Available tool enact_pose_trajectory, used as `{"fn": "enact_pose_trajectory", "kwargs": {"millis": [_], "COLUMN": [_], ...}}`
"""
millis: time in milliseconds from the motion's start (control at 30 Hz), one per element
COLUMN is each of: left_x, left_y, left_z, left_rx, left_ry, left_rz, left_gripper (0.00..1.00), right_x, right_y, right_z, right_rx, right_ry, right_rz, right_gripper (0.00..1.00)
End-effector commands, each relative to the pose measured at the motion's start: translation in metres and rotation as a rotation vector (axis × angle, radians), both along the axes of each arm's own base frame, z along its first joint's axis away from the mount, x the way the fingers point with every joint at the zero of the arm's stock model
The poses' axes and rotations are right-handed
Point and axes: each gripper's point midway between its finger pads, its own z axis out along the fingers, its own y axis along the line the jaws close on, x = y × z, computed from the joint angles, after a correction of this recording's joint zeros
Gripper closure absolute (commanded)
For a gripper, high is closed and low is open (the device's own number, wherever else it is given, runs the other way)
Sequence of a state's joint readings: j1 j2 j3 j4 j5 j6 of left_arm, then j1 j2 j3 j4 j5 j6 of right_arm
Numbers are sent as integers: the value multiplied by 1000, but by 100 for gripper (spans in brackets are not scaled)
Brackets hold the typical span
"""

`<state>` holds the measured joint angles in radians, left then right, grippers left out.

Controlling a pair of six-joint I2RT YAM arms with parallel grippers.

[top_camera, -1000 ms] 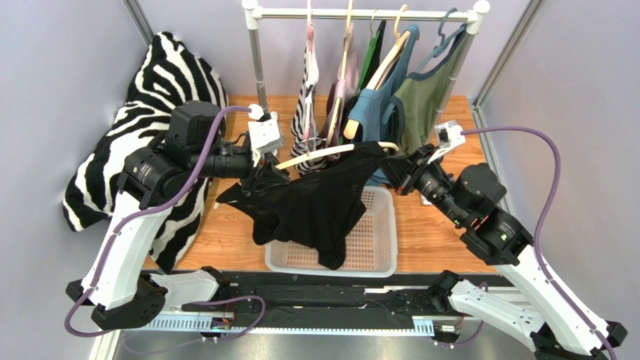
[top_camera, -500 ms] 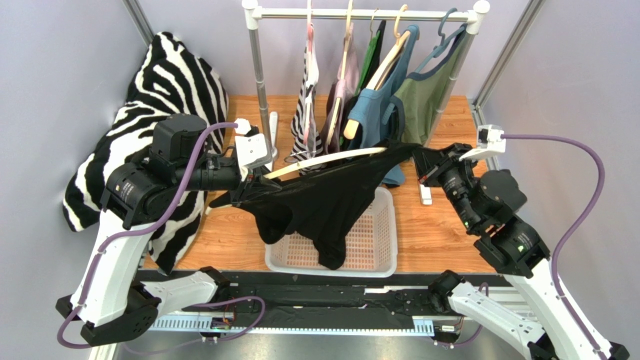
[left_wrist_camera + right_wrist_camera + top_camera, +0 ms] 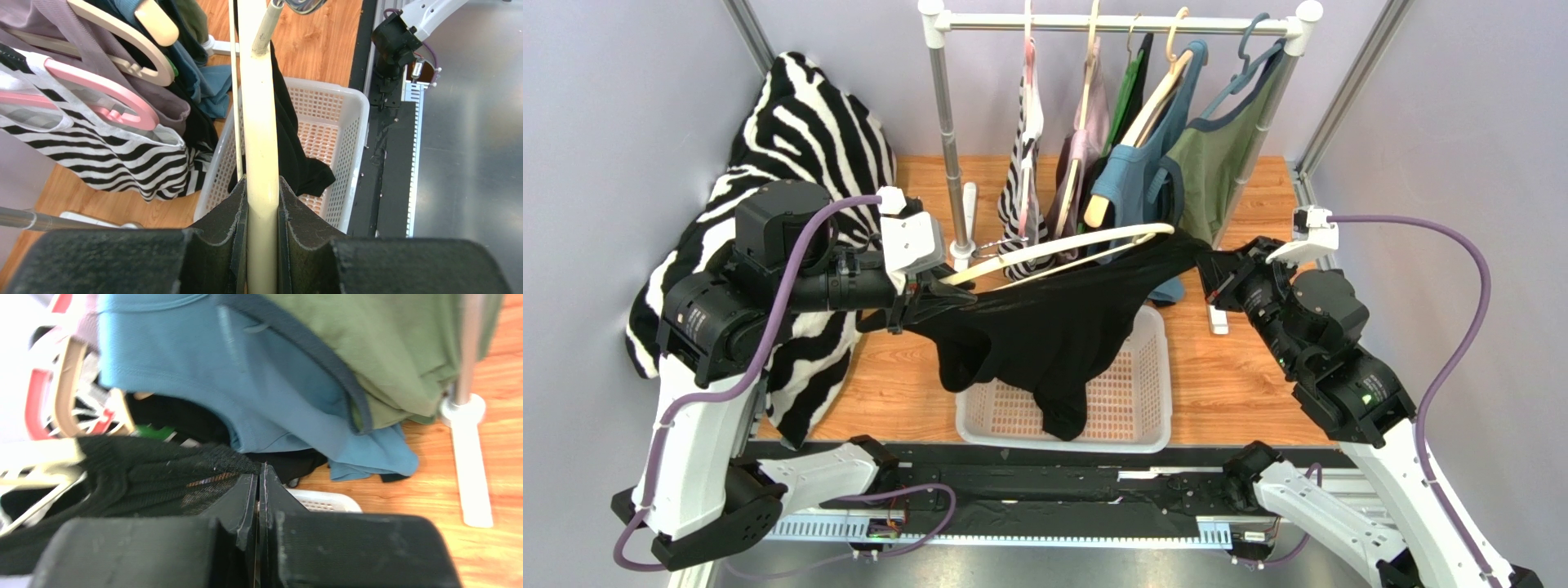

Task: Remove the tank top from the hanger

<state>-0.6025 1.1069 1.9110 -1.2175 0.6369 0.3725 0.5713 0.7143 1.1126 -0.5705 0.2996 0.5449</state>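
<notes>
Zebra-print cloth [image 3: 793, 135], one: lying heaped behind and outboard of the left gripper [image 3: 922, 300], filling that side up to the wall.

Table [image 3: 1234, 368], one: showing bare wood below and beside the right gripper [image 3: 1212, 272], giving open room there.

Clothes rail [image 3: 1112, 22], one: carrying at least five hung garments, crowding just beyond both sets of fingers.

Tank top [image 3: 1051, 331], one, black: stretching between the two grippers and sagging below them, its low end dipping into the basket. One edge is leading to the right fingers [image 3: 236, 499], which are pressing shut on the black fabric.

Basket [image 3: 1143, 392], one, white mesh: sitting under and between the grippers, its near rim lying by the table's front edge.

Hanger [image 3: 261, 122], one, cream: running forward from the left fingers [image 3: 227, 220], which are clamping narrowly on its bar.
</notes>
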Motion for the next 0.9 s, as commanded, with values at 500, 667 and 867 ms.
{"fn": "enact_pose_trajectory", "kwargs": {"millis": [500, 667, 867], "left_x": [-12, -12, 13], "left_y": [3, 1, -20], "left_z": [30, 35, 7], "left_rx": [-59, -69, -4], "left_ry": [-85, -91, -6], "left_rz": [-31, -46, -68], "left_gripper": [100, 100, 100], "right_x": [9, 13, -25], "right_y": [-74, -46, 22], "right_z": [-60, -61, -4], "right_rx": [-163, -136, -101], "right_ry": [221, 198, -95], "right_rz": [-359, -205, 287], "right_gripper": [100, 100, 91]}}
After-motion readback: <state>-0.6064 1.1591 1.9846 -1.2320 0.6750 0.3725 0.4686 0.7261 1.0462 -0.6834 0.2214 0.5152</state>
